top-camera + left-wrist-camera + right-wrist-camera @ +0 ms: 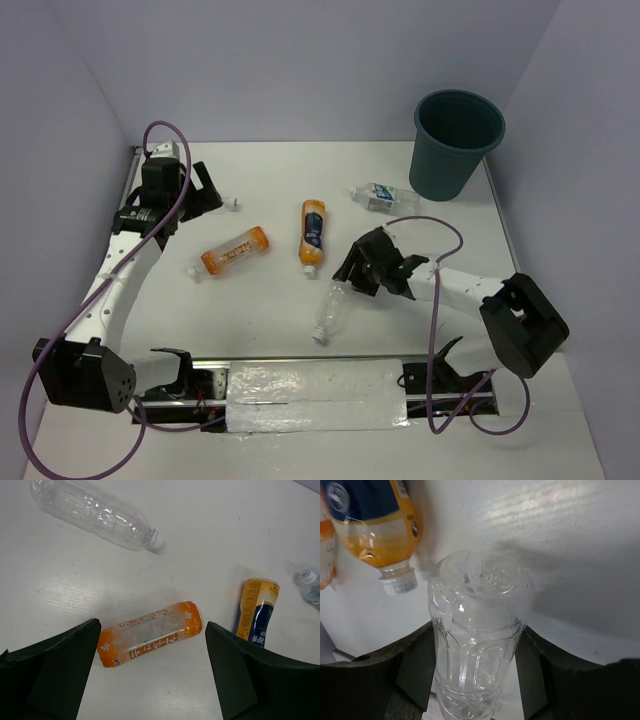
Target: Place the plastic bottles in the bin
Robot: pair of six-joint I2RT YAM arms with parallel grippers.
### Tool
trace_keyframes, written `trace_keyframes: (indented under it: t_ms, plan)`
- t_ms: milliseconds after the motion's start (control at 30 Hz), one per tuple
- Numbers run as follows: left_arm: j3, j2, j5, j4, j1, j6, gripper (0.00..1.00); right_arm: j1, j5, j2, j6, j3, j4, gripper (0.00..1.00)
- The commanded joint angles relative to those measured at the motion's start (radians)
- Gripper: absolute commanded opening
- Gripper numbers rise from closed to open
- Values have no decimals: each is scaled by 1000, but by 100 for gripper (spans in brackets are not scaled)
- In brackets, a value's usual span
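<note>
My right gripper (352,272) is shut on the clear unlabelled bottle (328,308). Its fingers (415,665) press both sides of the bottle (477,625), whose cap end points down toward the table's front. One orange bottle (313,233) lies just left of the gripper, its white cap (400,582) close by. The other orange bottle (235,250) lies below my open, empty left gripper (200,192) and shows between its jaws in the left wrist view (150,632). The clear bottle with a blue-white label (385,197) lies beside the dark teal bin (455,143) at the back right.
Grey walls close in the table at the back and both sides. A taped metal rail (320,395) with the arm bases runs along the front edge. A clear bottle with a white cap (232,205) lies by the left gripper.
</note>
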Motion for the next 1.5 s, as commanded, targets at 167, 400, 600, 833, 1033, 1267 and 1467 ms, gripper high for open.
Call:
trace_keyframes:
  t_ms: [167,400,600,833,1033,1267,1467]
  plan:
    - [60,4,-4,-19,9,28,99,2,416,-196,-224,371,-302,50]
    - [80,-13,41,-40,10,19,99,-88,769,-141,-586,853,-342,50]
    - [144,-8,38,-103,10,57,99,-278,802,-7,-740,1137,-259,52]
    - [222,39,71,-146,13,95,99,-432,894,222,-847,1429,-202,54]
    - [210,64,130,-111,12,57,99,-499,1014,412,-964,1605,-118,56]
    - [219,122,177,-120,13,43,99,-515,1087,541,-1160,1639,37,58]
    - [247,136,168,-117,15,61,99,-524,1081,635,-1148,1667,30,63]
